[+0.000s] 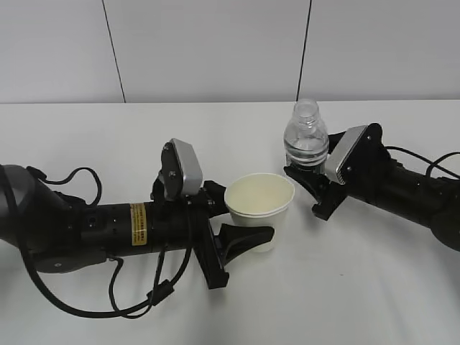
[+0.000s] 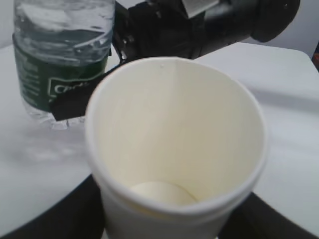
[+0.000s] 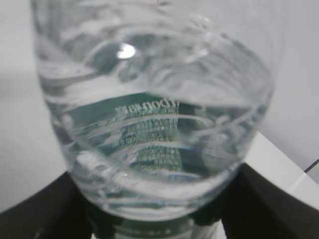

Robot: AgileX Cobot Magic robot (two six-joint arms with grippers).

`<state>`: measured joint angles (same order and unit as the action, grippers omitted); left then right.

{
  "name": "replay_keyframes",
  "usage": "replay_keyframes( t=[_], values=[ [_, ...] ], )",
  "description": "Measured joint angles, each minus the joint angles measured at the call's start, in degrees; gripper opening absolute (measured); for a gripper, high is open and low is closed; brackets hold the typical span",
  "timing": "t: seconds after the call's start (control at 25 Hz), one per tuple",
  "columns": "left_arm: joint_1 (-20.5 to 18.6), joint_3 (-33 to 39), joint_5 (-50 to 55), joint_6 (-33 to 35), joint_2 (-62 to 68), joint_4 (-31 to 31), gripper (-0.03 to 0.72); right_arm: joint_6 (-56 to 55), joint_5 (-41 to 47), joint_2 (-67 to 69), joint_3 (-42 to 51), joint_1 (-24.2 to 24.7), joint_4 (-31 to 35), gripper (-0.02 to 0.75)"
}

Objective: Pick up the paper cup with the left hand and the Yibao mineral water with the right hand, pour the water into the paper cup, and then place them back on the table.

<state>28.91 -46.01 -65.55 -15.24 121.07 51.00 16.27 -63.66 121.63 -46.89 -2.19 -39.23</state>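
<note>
The cream-white paper cup point(image 1: 259, 205) is held upright over the middle of the table point(image 1: 374, 287), its mouth open and nothing in it point(image 2: 174, 149). My left gripper point(image 1: 251, 219) is shut on it, with a black finger pressed against each side of its wall point(image 2: 172, 219). The Yibao mineral water point(image 1: 306, 136), a clear uncapped bottle with a dark green label, is held upright behind and right of the cup point(image 2: 60, 55). My right gripper point(image 1: 307, 174) is shut on its lower body, and the bottle point(image 3: 154, 124) fills the right wrist view above the jaws point(image 3: 154, 221). Its base is hidden.
Both black arms lie low over the white tabletop, the left arm point(image 1: 108, 226) from the left and the right arm point(image 1: 402, 187) from the right. Loose cables point(image 1: 144, 302) hang under the left arm. A pale panelled wall point(image 1: 215, 50) rises behind the table's far edge.
</note>
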Motion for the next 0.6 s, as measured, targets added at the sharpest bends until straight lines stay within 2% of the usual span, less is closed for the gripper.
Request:
replay_keyframes(
  t=[0.36,0.6],
  values=[
    [1.8,-2.2,0.0,0.2,0.0,-0.2,0.425,8.2,0.0,0.0,0.0,0.0,0.0,0.479],
    [1.8,-2.2,0.0,0.4,0.0,-3.5,0.424,13.6,0.0,0.0,0.0,0.0,0.0,0.478]
  ],
)
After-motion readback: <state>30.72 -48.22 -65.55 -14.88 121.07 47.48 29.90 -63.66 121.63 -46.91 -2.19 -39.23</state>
